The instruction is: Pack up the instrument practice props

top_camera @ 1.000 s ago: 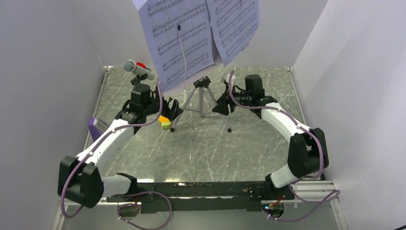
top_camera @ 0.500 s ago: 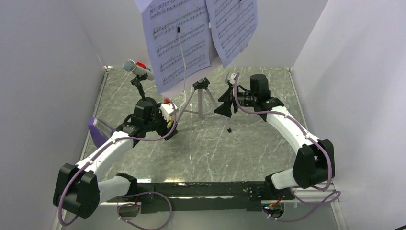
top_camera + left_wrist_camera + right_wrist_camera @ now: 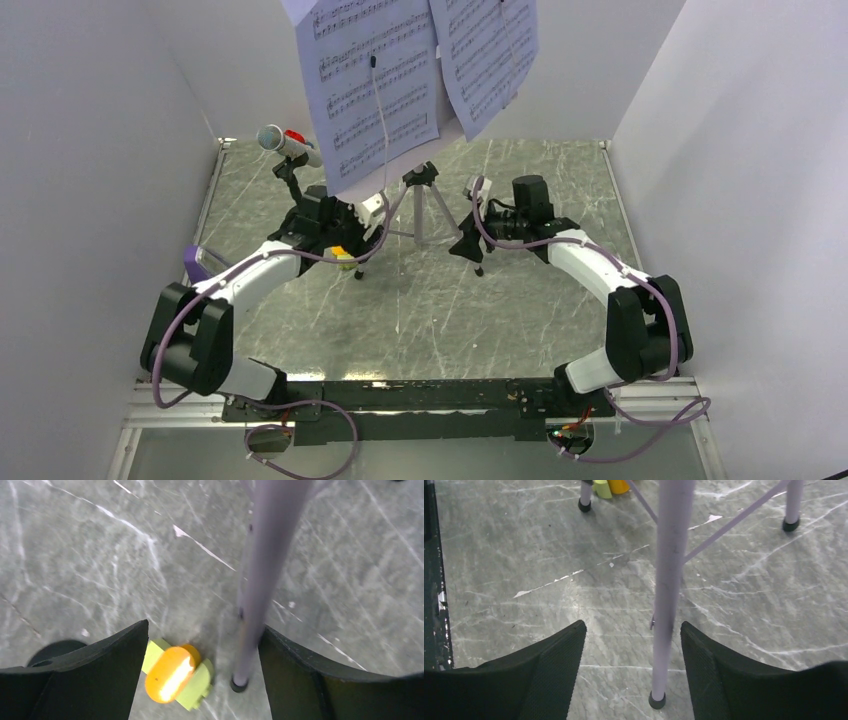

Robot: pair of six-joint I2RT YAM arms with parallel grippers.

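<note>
The grey music stand (image 3: 420, 198) stands on tripod legs at mid table, with white sheet-music pages (image 3: 380, 85) on its desk. My left gripper (image 3: 356, 246) is open, low over the table. In the left wrist view its jaws (image 3: 202, 642) straddle the stand's left leg (image 3: 256, 585), which lies close to the right finger, and the orange-and-yellow-green block (image 3: 175, 675). My right gripper (image 3: 468, 243) is open; in the right wrist view (image 3: 631, 630) it straddles the stand's right leg (image 3: 668, 590) without touching. The silver microphone (image 3: 285, 143) stands at the back left. The purple metronome (image 3: 194, 263) sits by the left wall.
White walls close the table on the left, back and right. The microphone's black round base (image 3: 54, 651) lies just left of my left finger. The stand's other feet (image 3: 790, 525) and cross braces spread behind the right gripper.
My left arm has moved down and turned, bringing its open jaws around the stand's left leg and the block. My right gripper has dropped lower along the right leg.
</note>
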